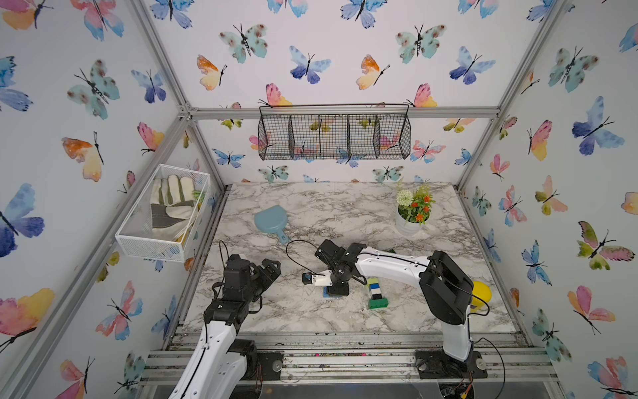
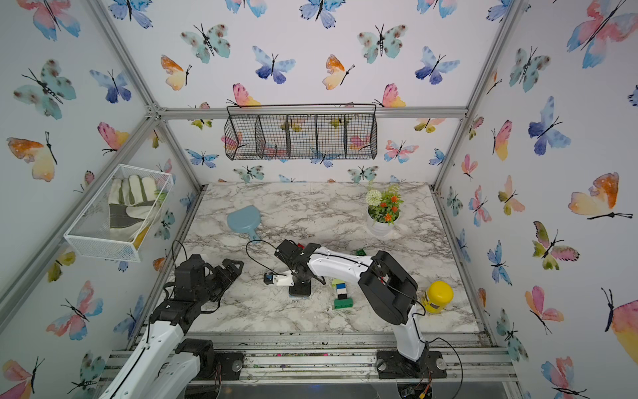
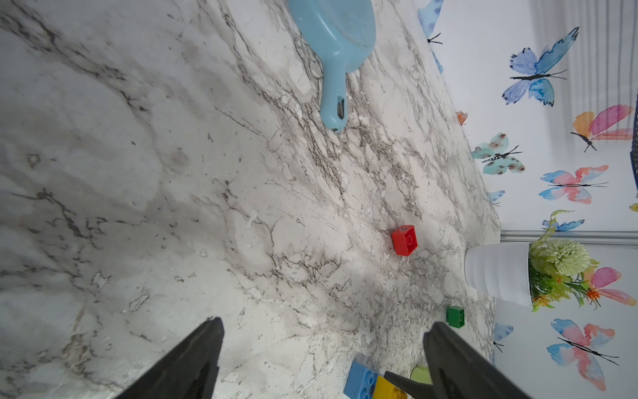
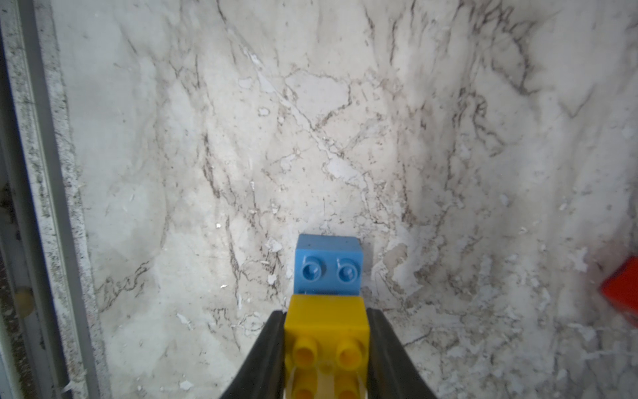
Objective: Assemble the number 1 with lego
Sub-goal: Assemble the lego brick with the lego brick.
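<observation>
The right hand (image 4: pixel 325 312) clamps a yellow brick (image 4: pixel 326 324), hidden from above; the left hand (image 3: pixel 324 322) gapes; a red brick (image 4: pixel 621 293) is cropped.

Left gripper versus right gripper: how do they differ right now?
The left gripper stands wide open and empty; the right gripper is shut on a yellow brick. The left gripper touches nothing; the right gripper holds its brick against a blue brick. Both have black fingers.
</observation>
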Motion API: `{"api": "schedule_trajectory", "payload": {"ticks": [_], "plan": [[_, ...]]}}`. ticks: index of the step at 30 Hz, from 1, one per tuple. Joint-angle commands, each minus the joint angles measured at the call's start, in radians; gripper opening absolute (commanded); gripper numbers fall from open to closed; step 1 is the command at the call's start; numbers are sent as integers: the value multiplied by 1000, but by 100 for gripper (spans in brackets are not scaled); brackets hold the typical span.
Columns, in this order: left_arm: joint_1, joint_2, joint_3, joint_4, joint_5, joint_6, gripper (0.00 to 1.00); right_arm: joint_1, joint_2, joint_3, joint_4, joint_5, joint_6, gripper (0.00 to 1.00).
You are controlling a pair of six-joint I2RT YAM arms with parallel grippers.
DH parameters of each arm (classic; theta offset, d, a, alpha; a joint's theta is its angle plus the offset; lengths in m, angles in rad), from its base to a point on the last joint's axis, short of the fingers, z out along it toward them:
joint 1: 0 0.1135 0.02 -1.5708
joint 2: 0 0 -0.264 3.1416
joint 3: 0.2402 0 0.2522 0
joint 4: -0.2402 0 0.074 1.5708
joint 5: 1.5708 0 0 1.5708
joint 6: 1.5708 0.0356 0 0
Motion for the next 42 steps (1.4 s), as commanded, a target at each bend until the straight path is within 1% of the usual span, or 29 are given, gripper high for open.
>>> {"api": "schedule_trajectory", "payload": {"ticks": [1,13,19,23,27,28,32,36,37,39,40,42], "plan": [[13,5,-11,-3,23,21,96,8,27,14,1,12,-8,7],[35,8,-12,-1,41,36,96,8,56,-12,12,29,11,7],[42,10,-11,-1,46,39,95,8,80,-35,17,41,13,4],[45,8,-10,-7,50,42,95,8,96,-57,28,28,20,2],[49,4,-8,-14,50,45,95,8,102,-64,34,19,23,4],[51,2,-8,-16,51,45,95,8,102,-57,32,16,29,8],[54,2,-3,-18,57,50,95,8,76,-24,38,-30,56,38],[57,0,7,-27,58,55,95,8,17,-15,69,-63,63,58],[58,1,9,-30,58,58,95,8,3,-15,76,-67,66,66],[60,-1,14,-35,58,61,95,8,-25,-18,84,-71,67,86],[61,-2,17,-38,58,64,95,8,-35,-17,83,-72,68,92],[61,-4,22,-43,58,67,95,6,-57,-18,87,-74,73,95]]}}
